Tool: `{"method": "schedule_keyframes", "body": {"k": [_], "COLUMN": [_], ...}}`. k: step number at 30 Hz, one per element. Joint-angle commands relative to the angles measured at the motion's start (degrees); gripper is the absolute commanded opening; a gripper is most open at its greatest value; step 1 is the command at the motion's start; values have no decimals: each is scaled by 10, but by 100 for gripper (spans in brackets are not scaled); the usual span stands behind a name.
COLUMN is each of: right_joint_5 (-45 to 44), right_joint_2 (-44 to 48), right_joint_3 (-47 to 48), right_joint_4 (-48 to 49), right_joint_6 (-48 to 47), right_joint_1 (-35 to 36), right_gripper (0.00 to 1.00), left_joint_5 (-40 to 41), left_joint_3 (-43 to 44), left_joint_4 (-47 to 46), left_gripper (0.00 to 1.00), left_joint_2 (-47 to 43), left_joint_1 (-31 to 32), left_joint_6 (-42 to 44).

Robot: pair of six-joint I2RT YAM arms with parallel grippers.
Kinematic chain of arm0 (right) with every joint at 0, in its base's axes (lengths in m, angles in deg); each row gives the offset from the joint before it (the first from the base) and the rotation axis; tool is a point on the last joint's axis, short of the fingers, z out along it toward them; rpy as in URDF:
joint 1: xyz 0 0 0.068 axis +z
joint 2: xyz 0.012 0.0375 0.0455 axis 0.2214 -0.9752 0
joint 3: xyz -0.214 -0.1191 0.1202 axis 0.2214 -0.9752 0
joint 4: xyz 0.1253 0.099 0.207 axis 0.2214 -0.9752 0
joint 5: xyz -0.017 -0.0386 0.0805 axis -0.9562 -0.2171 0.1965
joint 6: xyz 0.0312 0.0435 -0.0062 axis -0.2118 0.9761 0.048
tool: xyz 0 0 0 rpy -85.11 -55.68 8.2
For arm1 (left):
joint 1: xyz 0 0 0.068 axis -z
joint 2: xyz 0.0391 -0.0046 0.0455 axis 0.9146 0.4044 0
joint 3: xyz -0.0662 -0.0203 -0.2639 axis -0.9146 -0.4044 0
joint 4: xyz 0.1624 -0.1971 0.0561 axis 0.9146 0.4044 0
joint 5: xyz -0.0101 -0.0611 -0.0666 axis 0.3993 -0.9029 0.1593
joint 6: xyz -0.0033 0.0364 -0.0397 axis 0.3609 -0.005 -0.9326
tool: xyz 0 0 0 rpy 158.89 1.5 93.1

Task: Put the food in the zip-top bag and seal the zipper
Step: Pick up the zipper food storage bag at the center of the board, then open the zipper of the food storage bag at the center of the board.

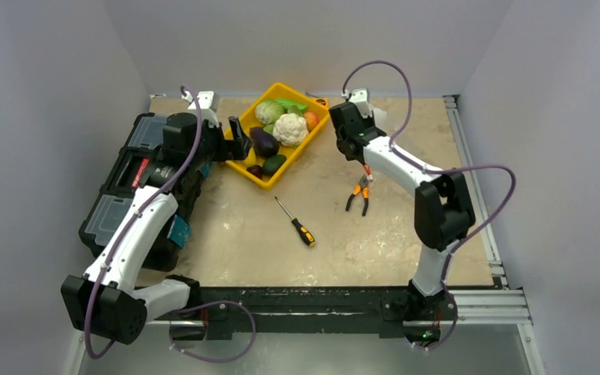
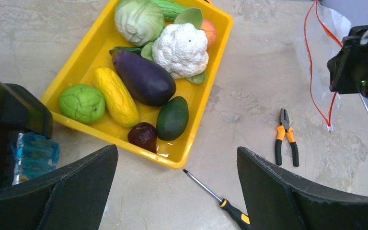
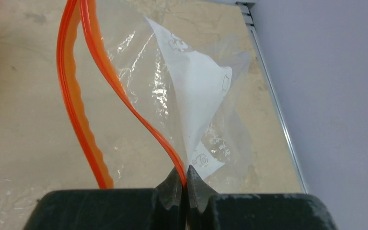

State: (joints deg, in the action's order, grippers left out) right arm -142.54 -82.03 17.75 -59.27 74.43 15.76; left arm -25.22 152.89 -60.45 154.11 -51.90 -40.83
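The food lies in a yellow tray (image 2: 214, 72): cabbage (image 2: 139, 20), cauliflower (image 2: 181, 48), eggplant (image 2: 143, 79), avocado (image 2: 172, 118), corn (image 2: 116, 96), lime (image 2: 82, 103) and an orange-red fruit (image 2: 210, 31). My left gripper (image 2: 177, 149) hangs open and empty above the table, at the tray's left edge. My right gripper (image 3: 186, 179) is shut on one side of the zipper (image 3: 124, 91) of the zip-top bag (image 3: 191, 91), right of the tray. The zipper's other strip (image 3: 74, 96) bows away, so the mouth gapes.
A screwdriver (image 2: 220, 201) lies on the table in front of the tray, and orange-handled pliers (image 2: 286, 139) lie to its right, below the hanging bag. A black toolbox (image 1: 137, 168) fills the left side. A metal rail (image 1: 473, 180) borders the table's right edge.
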Motion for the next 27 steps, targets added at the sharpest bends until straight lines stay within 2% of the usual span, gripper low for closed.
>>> {"method": "schedule_keyframes", "body": {"k": [1,8,12,14,16,21,24,27], "right_joint_5": [147,309,403,424,406,381,411,458], "right_joint_2": [57,146,183,205,230,265,273,273], "right_joint_3": [-60,-94,-105,-125,-150,-190,-200,-195], "right_joint_4": [45,79,76,86,100,125,145,159], "right_joint_6": [18,38,75,88,93,109,138,171], "right_joint_1": [-28,-25,-22,-11,13,64,71,80], "right_gripper": [0,0,0,0,0,0,0,0], "left_joint_5": [-61,-205,-302,-343,-373,-381,-368,-317], "left_joint_3": [36,89,93,83,73,71,69,75], "left_joint_4": [-4,35,4,-31,-64,-79,-74,-39], "left_gripper": [94,94,94,94,94,94,93,89], "left_joint_2": [20,111,168,192,209,216,198,187], "left_joint_1": [-4,-1,7,12,20,43,49,62], "left_joint_6": [-8,-32,-91,-133,-164,-175,-157,-122]}}
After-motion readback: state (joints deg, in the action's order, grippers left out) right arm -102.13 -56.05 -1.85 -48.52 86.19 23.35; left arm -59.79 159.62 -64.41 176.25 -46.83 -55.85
